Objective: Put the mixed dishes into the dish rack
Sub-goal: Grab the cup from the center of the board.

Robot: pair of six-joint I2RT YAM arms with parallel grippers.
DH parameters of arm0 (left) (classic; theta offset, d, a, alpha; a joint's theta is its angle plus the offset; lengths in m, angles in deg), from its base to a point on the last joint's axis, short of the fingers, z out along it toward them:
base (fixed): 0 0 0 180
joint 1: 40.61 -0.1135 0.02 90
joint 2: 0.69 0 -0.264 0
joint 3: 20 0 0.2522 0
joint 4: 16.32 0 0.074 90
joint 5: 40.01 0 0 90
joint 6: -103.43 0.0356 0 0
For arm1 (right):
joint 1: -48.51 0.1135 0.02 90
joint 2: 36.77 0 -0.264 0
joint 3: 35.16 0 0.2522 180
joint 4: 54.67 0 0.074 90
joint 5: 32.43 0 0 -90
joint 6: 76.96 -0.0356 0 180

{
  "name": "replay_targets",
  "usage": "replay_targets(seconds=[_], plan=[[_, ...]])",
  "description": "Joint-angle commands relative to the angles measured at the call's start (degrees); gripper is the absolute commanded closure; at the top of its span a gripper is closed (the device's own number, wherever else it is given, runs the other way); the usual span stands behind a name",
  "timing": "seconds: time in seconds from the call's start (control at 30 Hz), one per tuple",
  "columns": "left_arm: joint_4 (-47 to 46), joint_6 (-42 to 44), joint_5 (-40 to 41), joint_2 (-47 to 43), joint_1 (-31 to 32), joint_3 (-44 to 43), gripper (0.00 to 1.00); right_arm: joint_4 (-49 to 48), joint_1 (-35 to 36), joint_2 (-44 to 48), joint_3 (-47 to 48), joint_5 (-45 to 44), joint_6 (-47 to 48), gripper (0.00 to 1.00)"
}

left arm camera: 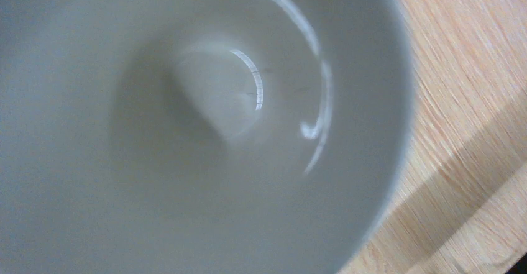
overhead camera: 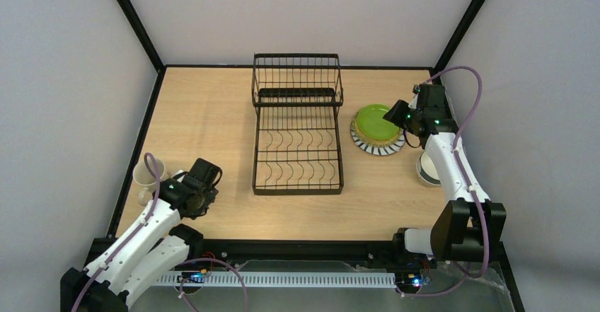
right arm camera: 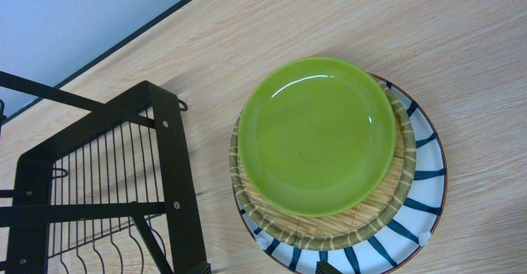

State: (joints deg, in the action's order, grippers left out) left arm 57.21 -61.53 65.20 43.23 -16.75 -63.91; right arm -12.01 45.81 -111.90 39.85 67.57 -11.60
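Observation:
The black wire dish rack (overhead camera: 297,131) stands mid-table with nothing in it; its corner shows in the right wrist view (right arm camera: 168,162). Three plates are stacked right of it: lime green (right arm camera: 317,134) on tan (right arm camera: 348,221) on white with a striped rim (right arm camera: 422,181), also in the top view (overhead camera: 377,129). My right gripper (right arm camera: 261,269) is open, hovering over the stack's right rim. A cream mug (overhead camera: 147,174) stands at the left. My left gripper (overhead camera: 204,185) is right of it. A pale mug's inside (left arm camera: 205,131) fills the left wrist view; no fingers show.
A bowl (overhead camera: 427,169) stands at the right, partly hidden behind my right arm. The enclosure's walls and black frame close in the table on three sides. Bare wood lies between the rack and the left mug.

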Motion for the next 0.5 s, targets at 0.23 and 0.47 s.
replay_targets(seconds=[0.23,0.47], plan=[[3.1,0.4,1.7,-1.7,0.1,0.1,0.75,-1.3,0.2,1.5,0.0,1.0,0.3,0.05],[4.2,1.6,1.6,-2.6,0.1,-0.9,0.88,-1.1,0.2,1.9,0.2,1.3,0.1,0.05]])
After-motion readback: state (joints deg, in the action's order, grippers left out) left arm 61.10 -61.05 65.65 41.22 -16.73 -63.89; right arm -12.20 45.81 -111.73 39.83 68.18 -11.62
